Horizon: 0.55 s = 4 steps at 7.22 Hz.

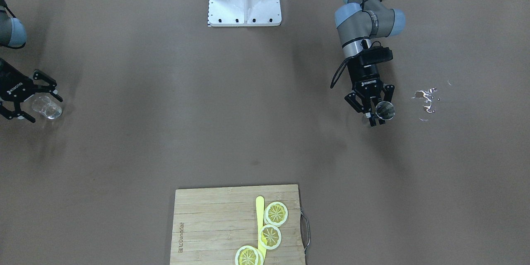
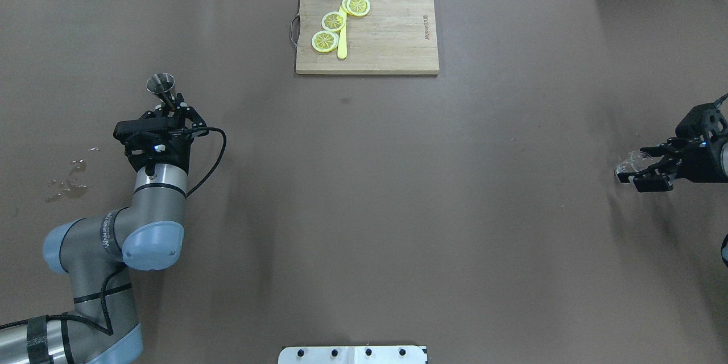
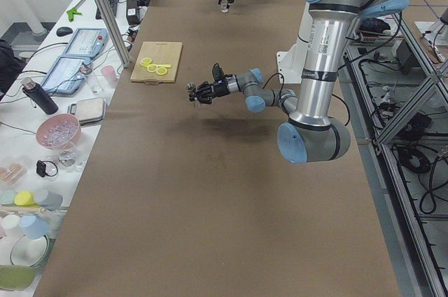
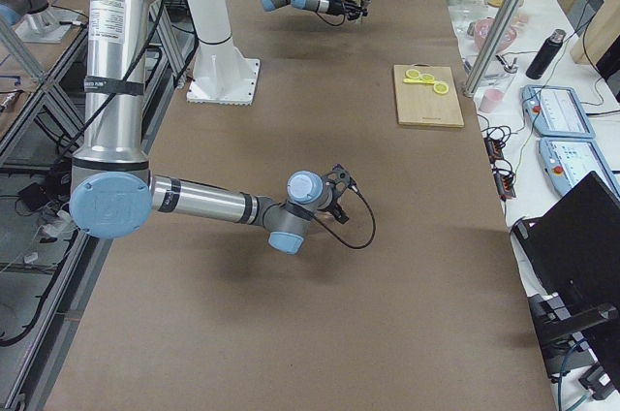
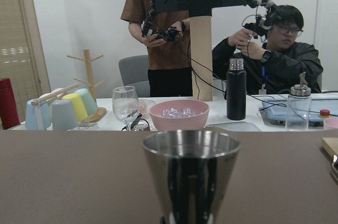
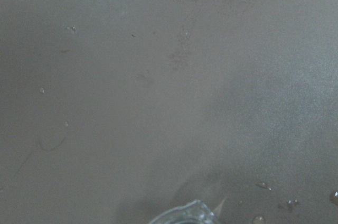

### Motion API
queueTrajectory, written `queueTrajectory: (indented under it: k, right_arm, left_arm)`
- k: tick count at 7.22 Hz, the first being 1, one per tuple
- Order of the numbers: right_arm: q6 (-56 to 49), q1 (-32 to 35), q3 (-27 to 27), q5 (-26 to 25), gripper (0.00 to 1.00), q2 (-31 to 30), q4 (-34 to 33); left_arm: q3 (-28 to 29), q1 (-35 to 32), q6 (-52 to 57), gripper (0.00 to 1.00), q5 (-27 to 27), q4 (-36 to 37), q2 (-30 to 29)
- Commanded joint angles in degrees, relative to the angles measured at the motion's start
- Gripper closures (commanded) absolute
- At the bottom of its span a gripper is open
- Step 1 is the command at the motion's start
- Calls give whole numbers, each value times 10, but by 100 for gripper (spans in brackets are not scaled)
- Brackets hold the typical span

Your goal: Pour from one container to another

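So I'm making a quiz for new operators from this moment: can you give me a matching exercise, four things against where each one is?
Things:
1. metal jigger
2. clear glass
3. lemon slices
4. spilled liquid

Places:
A. on the cutting board
B. in the left gripper
C. bare on the table, outboard of the left arm
D. between the right gripper's fingers

Pairs: 1-B, 2-D, 3-A, 4-C
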Motion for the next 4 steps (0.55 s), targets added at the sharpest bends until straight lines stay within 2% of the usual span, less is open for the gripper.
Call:
queueTrajectory:
  k: [1,4]
  right_arm:
    - [24,-13,1,-17,0,-1,13]
    - [24,-14,0,-71,0,-8,6]
  left_arm:
    - [-7,20,61,100,-16,-34,-3]
    - [-7,20,233,100,-113,-179,-14]
